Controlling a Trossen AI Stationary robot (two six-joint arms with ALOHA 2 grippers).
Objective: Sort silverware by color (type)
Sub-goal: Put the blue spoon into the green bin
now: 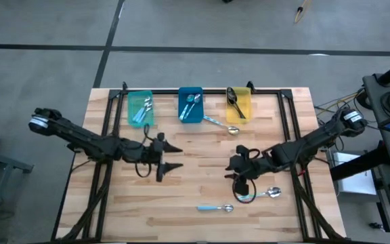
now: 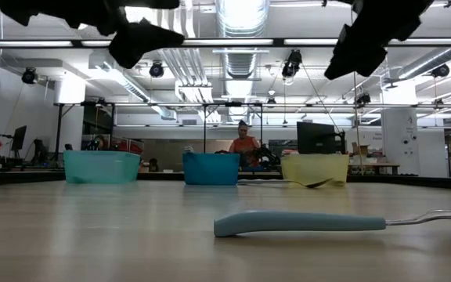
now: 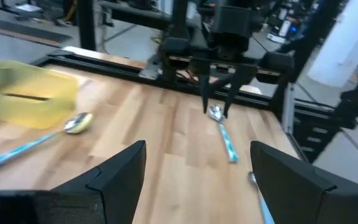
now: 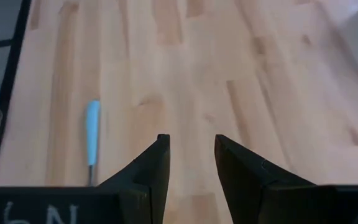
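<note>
The right end effector point(image 1: 237, 165) hangs above the wooden surface point(image 1: 202, 156) with its fingers point(image 4: 157, 163) parted by a narrow gap and nothing between them; bare wood shows through the gap in its wrist view. It seems raised to travel between picks. Just toward the near edge from it lies a blue-handled spoon point(image 1: 263, 194), and another blue-handled spoon point(image 1: 215, 208) lies farther left near that edge; both look unsorted. The left end effector point(image 1: 169, 156) moves over mid-surface, fingers spread wide and empty, facing the right arm.

Along the far edge stand three bins: the teal bin point(image 1: 140, 108) and the blue bin point(image 1: 190, 104) hold blue-handled spoons, the yellow bin point(image 1: 239, 104) a dark spoon. A stray spoon point(image 1: 221, 125) rests just outside, between the blue and yellow bins.
</note>
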